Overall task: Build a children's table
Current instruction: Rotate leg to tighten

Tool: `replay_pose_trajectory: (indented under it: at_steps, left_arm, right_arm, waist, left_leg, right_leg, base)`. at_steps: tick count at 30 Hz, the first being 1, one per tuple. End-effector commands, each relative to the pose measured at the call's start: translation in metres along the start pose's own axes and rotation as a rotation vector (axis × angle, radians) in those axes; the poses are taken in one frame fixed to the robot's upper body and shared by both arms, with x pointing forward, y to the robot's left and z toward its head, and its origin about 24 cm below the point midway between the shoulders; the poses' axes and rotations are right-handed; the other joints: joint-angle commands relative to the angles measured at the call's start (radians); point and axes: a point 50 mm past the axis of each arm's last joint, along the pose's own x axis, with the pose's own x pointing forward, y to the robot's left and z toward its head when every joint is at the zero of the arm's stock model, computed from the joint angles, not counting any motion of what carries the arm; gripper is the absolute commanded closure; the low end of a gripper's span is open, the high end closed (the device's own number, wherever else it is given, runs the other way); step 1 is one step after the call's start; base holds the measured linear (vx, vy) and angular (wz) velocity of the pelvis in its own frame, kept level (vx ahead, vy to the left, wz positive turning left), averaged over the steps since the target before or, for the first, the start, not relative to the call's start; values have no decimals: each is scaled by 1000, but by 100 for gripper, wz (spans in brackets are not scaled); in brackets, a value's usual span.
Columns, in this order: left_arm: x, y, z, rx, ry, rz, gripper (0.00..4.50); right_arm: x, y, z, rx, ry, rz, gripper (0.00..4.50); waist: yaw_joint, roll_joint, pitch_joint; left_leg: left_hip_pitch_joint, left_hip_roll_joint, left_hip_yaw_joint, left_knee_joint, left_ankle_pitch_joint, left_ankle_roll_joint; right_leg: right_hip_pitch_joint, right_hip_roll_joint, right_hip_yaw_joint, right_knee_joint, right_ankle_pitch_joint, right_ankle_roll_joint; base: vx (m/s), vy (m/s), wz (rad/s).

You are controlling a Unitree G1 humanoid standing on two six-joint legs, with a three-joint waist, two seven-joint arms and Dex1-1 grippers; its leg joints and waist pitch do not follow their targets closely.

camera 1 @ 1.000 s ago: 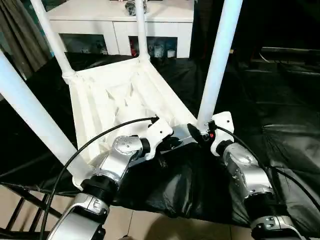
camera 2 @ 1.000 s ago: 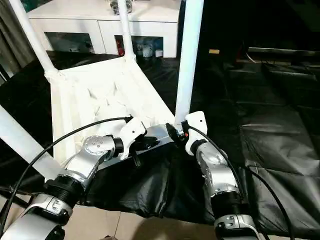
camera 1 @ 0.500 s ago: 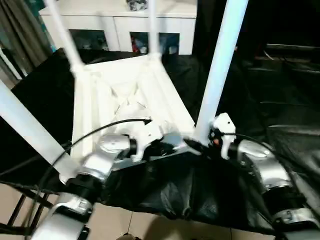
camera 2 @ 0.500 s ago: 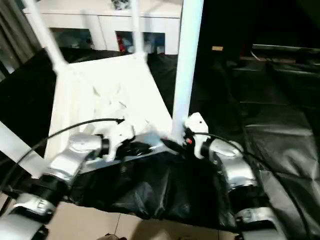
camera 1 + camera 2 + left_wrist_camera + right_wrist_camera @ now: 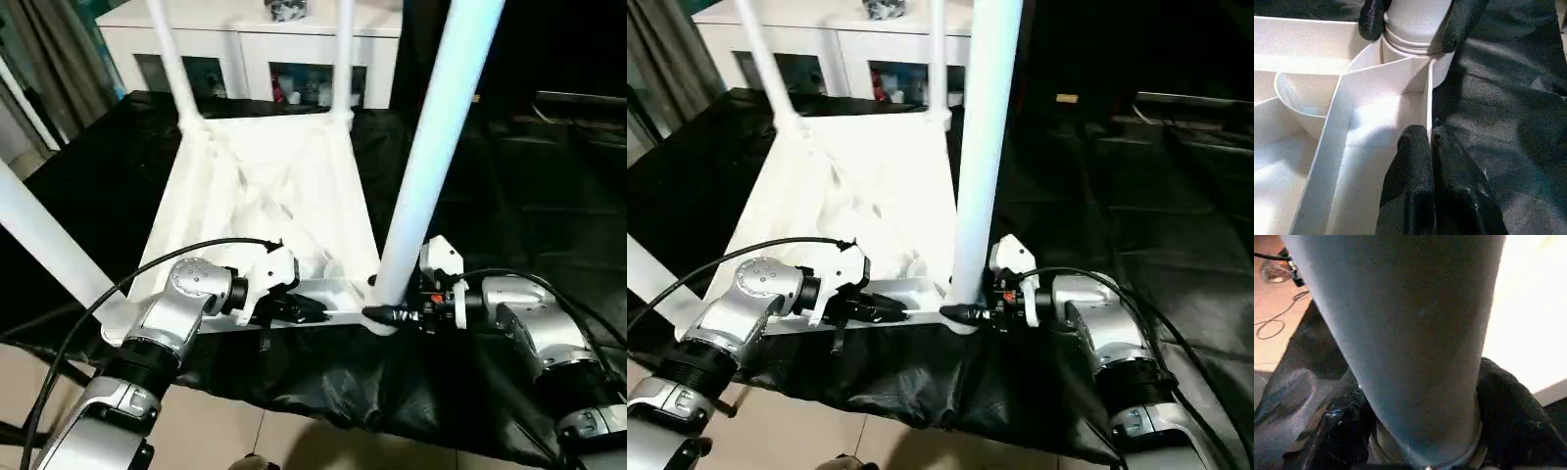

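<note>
Centre frame, the top (image 5: 265, 196) lies underside up on black cloth (image 5: 509, 196), four legs rising from its corners. At lower left, the left gripper (image 5: 312, 311) pinches the near rim. Lower right, the right gripper (image 5: 384, 315) clasps the near-right leg (image 5: 431, 166) at its base.

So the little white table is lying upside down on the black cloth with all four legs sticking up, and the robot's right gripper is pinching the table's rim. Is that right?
Not quite. The left gripper pinches the table's rim, as the left wrist view shows. The right gripper is around the base of the near leg. The rest is right.
</note>
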Motion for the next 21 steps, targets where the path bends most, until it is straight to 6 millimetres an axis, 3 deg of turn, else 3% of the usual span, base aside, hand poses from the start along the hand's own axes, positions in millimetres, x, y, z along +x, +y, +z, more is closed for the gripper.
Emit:
replay_pose_trajectory:
  at_steps: [1,6,8,10,11,13,14,21]
  left_arm:
    - [1,2,7,23,-29,3,450]
    - [3,4,8,21,-37,44,450]
    - [12,11,10,15,-42,162,450]
    - [26,12,16,-1,-58,249,450]
    - [30,11,17,-4,-63,264,450]
    - [38,11,20,-12,-74,288,450]
    - [50,8,26,-22,-88,313,450]
    - [85,-1,40,-15,-100,348,450]
  right_arm:
    - [12,13,-7,25,17,111,192]
    - [16,13,-7,34,-9,72,192]
    - [27,2,-7,37,-46,-161,193]
    - [38,-8,-10,78,-71,-423,194]
    - [41,-9,-10,89,-82,-466,195]
    - [46,-10,-10,113,-103,-525,195]
    - [55,-10,-9,143,-120,-609,195]
    - [81,-16,-2,238,-128,-884,195]
  waist:
    - [0,-19,-65]
    - [2,-22,-66]
    - [0,-23,-62]
    - [-13,-26,-55]
    - [-22,-23,-51]
    - [-35,-25,-50]
    - [-39,-20,-47]
    - [-56,-19,-51]
  left_leg:
    - [16,57,-11,-59,-132,115]
    - [15,56,-11,-59,-128,113]
    - [14,57,-11,-61,-132,106]
    - [19,52,-14,-70,-204,54]
    - [20,53,-17,-76,-238,29]
    - [24,50,-20,-79,-288,9]
    - [26,50,-21,-81,-309,4]
    - [21,43,-20,-80,-290,11]
  right_leg:
    - [53,-70,42,-56,-122,-258]
    - [53,-71,42,-56,-129,-252]
    - [50,-71,43,-59,-148,-245]
    - [46,-73,42,-73,-275,-219]
    - [46,-73,43,-78,-333,-199]
    - [43,-72,44,-86,-392,-177]
    - [42,-71,45,-89,-406,-170]
    - [44,-69,48,-91,-361,-167]
  base:
    - [0,0,0]
    - [0,0,0]
    - [0,0,0]
    - [0,0,0]
    - [0,0,0]
    - [0,0,0]
    - [0,0,0]
    - [0,0,0]
